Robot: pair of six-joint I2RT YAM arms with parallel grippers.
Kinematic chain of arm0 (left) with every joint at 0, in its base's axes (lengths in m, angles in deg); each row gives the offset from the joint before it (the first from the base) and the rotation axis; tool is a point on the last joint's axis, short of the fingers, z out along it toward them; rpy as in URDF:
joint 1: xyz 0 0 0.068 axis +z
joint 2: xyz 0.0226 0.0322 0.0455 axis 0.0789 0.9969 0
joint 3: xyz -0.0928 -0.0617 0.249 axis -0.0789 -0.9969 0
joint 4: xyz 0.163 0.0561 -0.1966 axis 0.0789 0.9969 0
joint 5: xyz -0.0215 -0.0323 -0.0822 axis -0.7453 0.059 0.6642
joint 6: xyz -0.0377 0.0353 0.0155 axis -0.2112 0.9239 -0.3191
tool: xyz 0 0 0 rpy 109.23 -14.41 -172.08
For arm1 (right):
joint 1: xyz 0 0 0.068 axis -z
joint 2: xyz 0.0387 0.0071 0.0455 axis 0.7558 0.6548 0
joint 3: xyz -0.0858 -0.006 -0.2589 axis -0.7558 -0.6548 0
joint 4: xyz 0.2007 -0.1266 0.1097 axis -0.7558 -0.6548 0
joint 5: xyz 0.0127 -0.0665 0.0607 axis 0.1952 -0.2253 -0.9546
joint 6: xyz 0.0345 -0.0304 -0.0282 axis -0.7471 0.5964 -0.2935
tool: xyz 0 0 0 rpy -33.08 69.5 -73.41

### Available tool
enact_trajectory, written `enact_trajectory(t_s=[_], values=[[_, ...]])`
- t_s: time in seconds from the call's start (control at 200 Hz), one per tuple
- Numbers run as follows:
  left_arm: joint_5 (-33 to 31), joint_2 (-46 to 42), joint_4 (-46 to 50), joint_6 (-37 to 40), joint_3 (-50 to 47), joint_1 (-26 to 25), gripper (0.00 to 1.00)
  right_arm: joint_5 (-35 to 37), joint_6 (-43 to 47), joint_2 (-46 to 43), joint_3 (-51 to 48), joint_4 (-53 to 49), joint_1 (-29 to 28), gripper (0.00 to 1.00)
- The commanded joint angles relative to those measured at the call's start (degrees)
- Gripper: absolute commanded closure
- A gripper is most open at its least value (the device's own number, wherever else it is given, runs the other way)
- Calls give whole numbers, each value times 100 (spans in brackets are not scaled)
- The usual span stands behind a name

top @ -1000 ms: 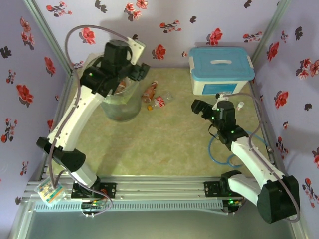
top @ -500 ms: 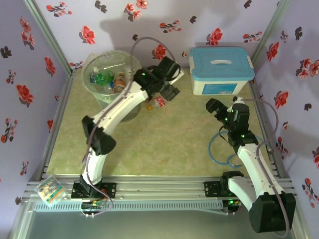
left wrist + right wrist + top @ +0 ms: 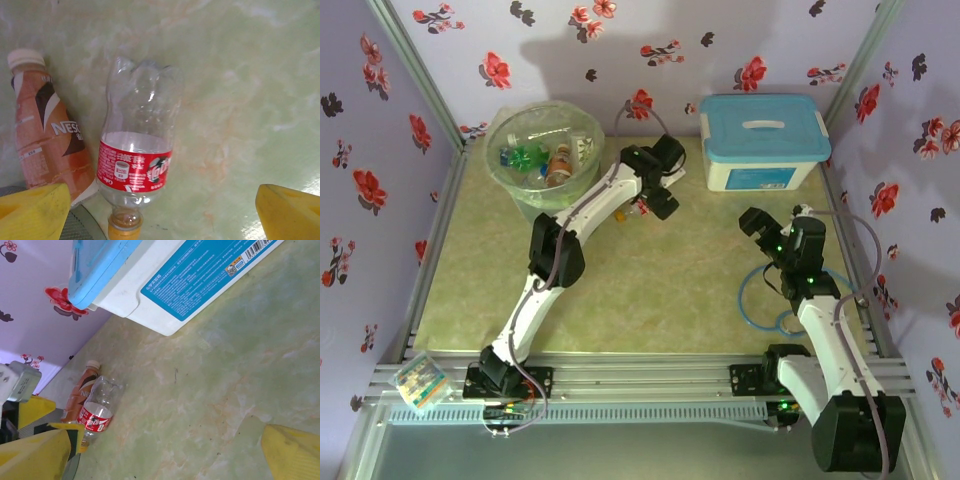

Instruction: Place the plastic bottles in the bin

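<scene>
Bin point(image 3: 535, 200), far left: several bottles inside. Outstanding on the table just right of it: brown bottle point(image 3: 45, 145) and clear red-label bottle point(image 3: 136, 160), side by side. Left gripper point(image 3: 160, 215) above them, fingers apart, empty. Right gripper point(image 3: 165, 455) apart, empty, near white box point(image 3: 145, 295)

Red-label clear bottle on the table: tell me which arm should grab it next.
Left. The left end effector hangs open directly over the red-label bottle; the right end effector sits away near the white box.
</scene>
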Motion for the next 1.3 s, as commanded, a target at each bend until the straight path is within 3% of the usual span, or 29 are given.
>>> enact_trajectory(t_s=[0.0,0.41,0.71,1.015,1.295], values=[[273,113,-148,-216,-163,156,4,-122,-74,-70,-107,13,53,2],[458,602,-503,-209,-462,376,9,-160,-96,-55,-106,34,63,2],[475,647,-567,-228,-593,381,30,-159,-128,-46,-110,47,63,2],[597,60,-579,-181,-583,166,46,-140,-164,1,-174,146,63,2],[863,-719,-412,-318,-400,109,52,-94,-119,21,-182,155,63,2]])
